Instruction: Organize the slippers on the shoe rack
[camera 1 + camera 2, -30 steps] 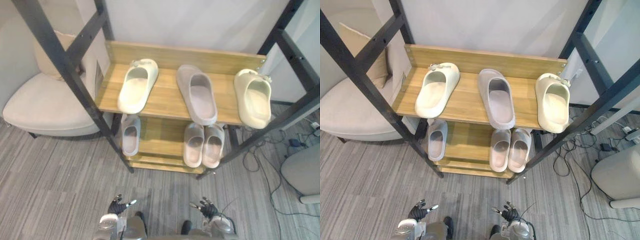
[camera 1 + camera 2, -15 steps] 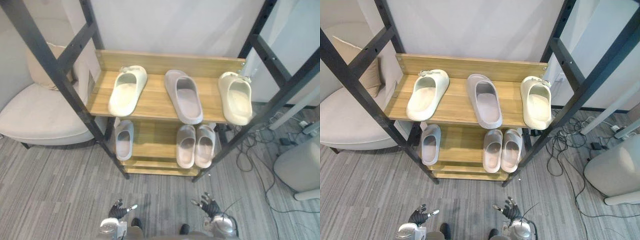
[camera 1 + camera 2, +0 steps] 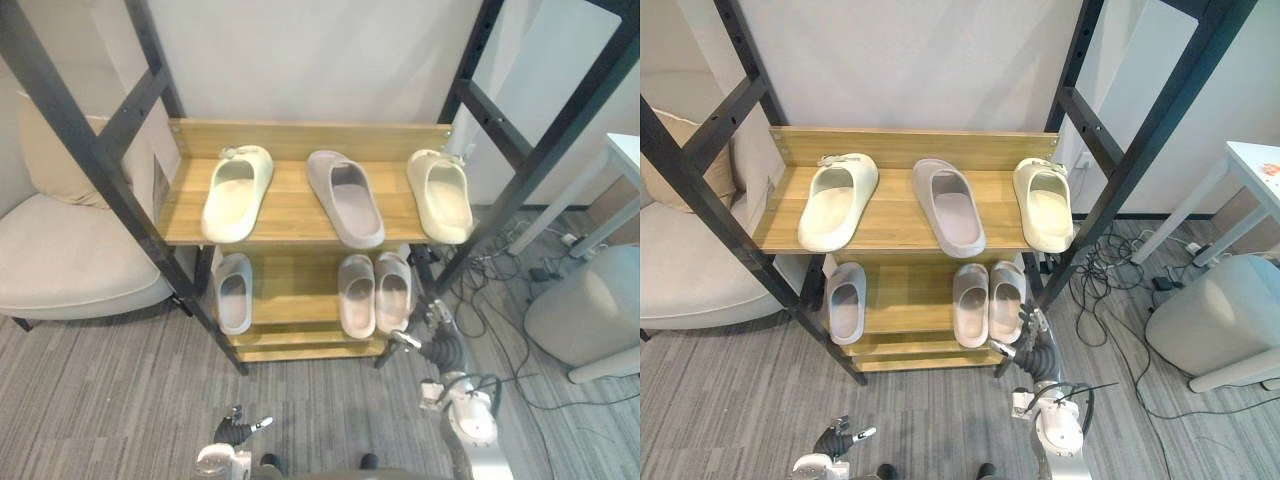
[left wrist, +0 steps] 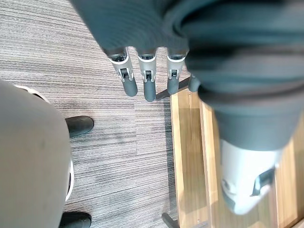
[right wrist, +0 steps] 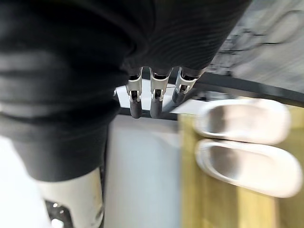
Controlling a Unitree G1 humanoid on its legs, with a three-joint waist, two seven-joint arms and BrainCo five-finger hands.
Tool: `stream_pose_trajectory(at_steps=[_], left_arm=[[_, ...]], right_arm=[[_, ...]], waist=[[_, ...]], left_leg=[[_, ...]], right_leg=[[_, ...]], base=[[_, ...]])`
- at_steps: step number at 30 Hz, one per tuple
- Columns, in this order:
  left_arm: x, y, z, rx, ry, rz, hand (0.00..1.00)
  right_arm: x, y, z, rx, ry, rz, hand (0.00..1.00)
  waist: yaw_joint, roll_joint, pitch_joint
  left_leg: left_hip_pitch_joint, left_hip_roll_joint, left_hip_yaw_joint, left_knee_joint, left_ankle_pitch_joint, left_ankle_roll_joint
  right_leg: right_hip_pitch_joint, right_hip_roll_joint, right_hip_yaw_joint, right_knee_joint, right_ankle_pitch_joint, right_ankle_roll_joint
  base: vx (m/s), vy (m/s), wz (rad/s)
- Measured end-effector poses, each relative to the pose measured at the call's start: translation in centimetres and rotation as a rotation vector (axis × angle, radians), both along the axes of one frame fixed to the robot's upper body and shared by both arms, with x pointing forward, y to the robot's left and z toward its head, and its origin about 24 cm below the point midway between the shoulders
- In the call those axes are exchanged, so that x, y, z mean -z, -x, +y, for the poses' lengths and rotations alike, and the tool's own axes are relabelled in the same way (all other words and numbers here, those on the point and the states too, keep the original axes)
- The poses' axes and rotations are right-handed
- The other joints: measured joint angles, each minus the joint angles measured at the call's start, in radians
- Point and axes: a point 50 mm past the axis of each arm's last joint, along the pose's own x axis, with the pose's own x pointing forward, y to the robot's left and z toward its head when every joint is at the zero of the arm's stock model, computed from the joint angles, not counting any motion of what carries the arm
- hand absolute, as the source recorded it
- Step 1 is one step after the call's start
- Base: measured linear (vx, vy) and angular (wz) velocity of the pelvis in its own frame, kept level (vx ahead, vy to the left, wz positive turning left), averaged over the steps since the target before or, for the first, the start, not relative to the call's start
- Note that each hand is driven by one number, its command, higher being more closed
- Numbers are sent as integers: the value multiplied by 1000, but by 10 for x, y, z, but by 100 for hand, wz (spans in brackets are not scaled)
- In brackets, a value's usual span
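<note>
Slippers (image 3: 949, 205) — six in all — lie on the shoe rack (image 3: 292, 203), spread over two wooden shelves. On the upper shelf a cream slipper (image 3: 237, 193) sits at the left, a grey slipper (image 3: 345, 198) in the middle and a second cream slipper (image 3: 440, 195) at the right. All three are well apart and lie front to back. The left one and the grey one slant away from each other at their near ends. On the lower shelf a small pale slipper (image 3: 233, 292) lies alone at the left, and a pale pair (image 3: 357, 294) lies side by side at the right, the two touching.

The right hand (image 3: 435, 345) hangs just beside the rack's front right leg, level with the lower shelf and near the pale pair, apart from both. Its fingers (image 5: 156, 92) are straight, slightly apart and hold nothing; the pair shows blurred past them in the right wrist view.

The left hand (image 3: 238, 432) is low over the grey carpet (image 3: 110, 400) in front of the rack, its fingers (image 4: 135, 80) straight and empty too.

A cream armchair (image 3: 70, 260) stands left of the rack, and a grey pouf (image 3: 580, 315) stands to its right — beyond it is the corner of a white bench (image 3: 625, 155).
</note>
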Motion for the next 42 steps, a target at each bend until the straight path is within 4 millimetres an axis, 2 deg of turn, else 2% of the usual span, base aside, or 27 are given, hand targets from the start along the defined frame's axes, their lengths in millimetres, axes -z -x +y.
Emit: stream_pose_trajectory(at_steps=[3,8,12,20,23,24,32,38,42], left_arm=[[0,0,-1,14,-1,1,0],[1,2,-2,22,0,2,0],[0,3,-2,20,2,-7,0],[-1,2,-3,28,17,-21,0],[-1,2,-4,29,18,-24,0],[-1,2,-4,33,19,-24,0],[-5,-5,-6,56,17,-52,0],[-7,-7,-1,58,4,-66,0],[-9,-11,0,59,0,-81,0]], right_arm=[[-16,-6,4,-21,32,-72,0],[-59,-25,4,-38,105,-280,0],[-85,-34,5,-30,127,-399,0],[-130,-48,-18,75,198,-590,0],[-144,-56,-23,87,228,-638,0],[-151,-65,-25,91,246,-655,0],[-165,-115,-39,113,333,-586,0],[-173,-142,-29,77,354,-544,0],[-171,-157,-29,63,396,-475,0]], waist=[[0,1,-5],[3,2,-7],[6,4,-8],[6,7,-9],[6,7,-9],[6,7,-9],[32,-3,-4],[34,-23,8],[41,-32,21]], left_leg=[[0,0,-3,0,0,0],[9,-2,-23,0,-1,2],[8,-4,-38,0,-1,2],[-9,-10,-80,-17,4,10],[-13,-13,-82,-20,5,11],[-17,-16,-84,-20,6,13],[-45,-20,-114,-18,13,21],[-70,-22,-117,-19,17,24],[-75,-23,-135,-19,18,25]], right_leg=[[0,0,0,0,1,0],[11,0,-4,0,2,1],[14,-1,-12,1,1,1],[12,-7,-53,3,-6,9],[9,-9,-55,3,-7,10],[6,-10,-57,3,-7,10],[-5,-12,-85,3,-7,10],[-27,-14,-89,4,-6,9],[-23,-14,-108,4,-5,8]], base=[[0,0,0],[-5,-4,1],[-3,-9,6],[18,-13,14],[17,-1,4],[16,1,3],[5,-8,11],[1,-1,1],[8,-8,12]])
